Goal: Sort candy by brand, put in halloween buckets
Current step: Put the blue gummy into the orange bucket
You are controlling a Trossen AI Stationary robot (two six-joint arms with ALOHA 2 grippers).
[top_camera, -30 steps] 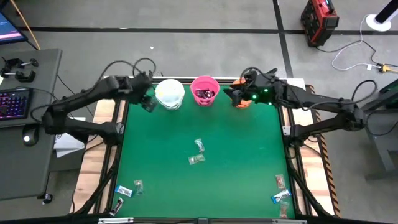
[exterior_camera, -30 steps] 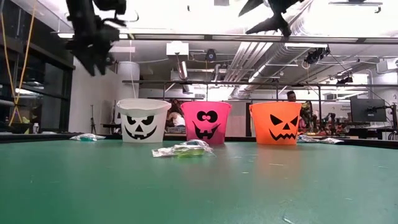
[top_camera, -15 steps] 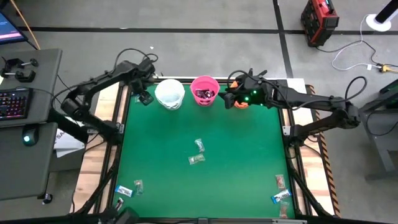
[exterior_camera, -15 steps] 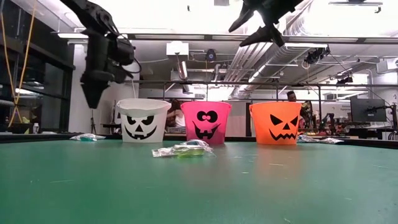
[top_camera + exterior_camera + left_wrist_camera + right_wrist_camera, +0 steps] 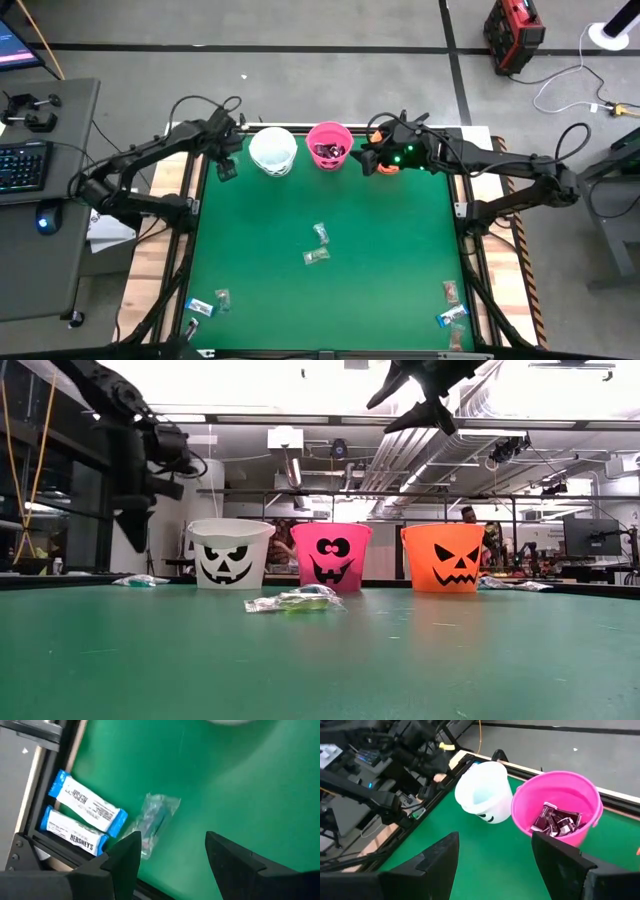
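L gripper (image 5: 226, 168) hangs left of white bucket (image 5: 273, 151), jaws open, empty. R gripper (image 5: 366, 158) between pink bucket (image 5: 329, 145) and orange bucket (image 5: 442, 557), open, empty. Candy (image 5: 318, 245) mid-tabletop (image 5: 380, 260).

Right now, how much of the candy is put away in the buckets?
Some is done: dark candies lie in the pink bucket. Both tools, left tool and right tool, are open and empty. Left: two clear ones mid-table, blue bars, and pieces near the right front corner.
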